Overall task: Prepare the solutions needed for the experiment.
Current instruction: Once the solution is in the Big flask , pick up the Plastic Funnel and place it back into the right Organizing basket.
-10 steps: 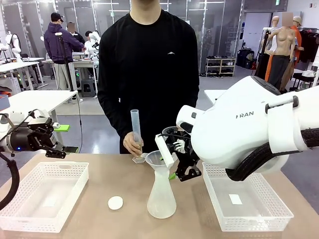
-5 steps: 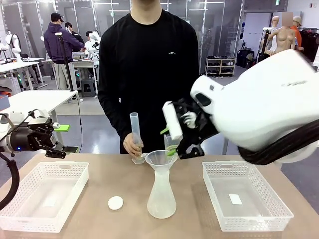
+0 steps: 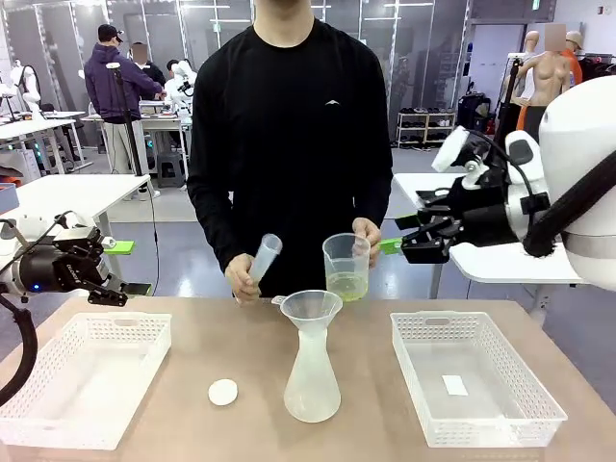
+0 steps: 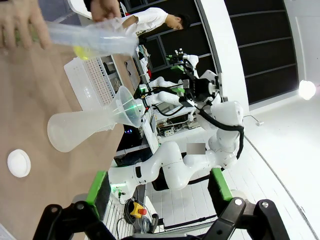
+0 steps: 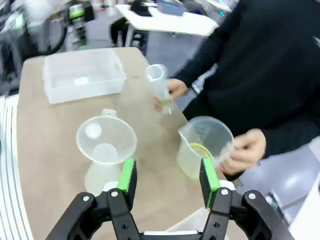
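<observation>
Pale yellow solution (image 3: 346, 285) lies shallow in the clear beaker (image 3: 345, 252) that a person's hand (image 3: 367, 234) holds at one o'clock from the funnel (image 3: 310, 308) seated in the conical flask (image 3: 312, 383). My left gripper (image 4: 159, 185) and right gripper (image 5: 169, 176) both stand apart, gripping nothing.

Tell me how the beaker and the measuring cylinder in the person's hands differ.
The beaker is wide and squat; the measuring cylinder is slim and long. The beaker is held upright, the cylinder tilted. The beaker shows a pale yellow solution at its bottom; the cylinder's contents are unclear. Both are clear plastic, held by the person.
</observation>
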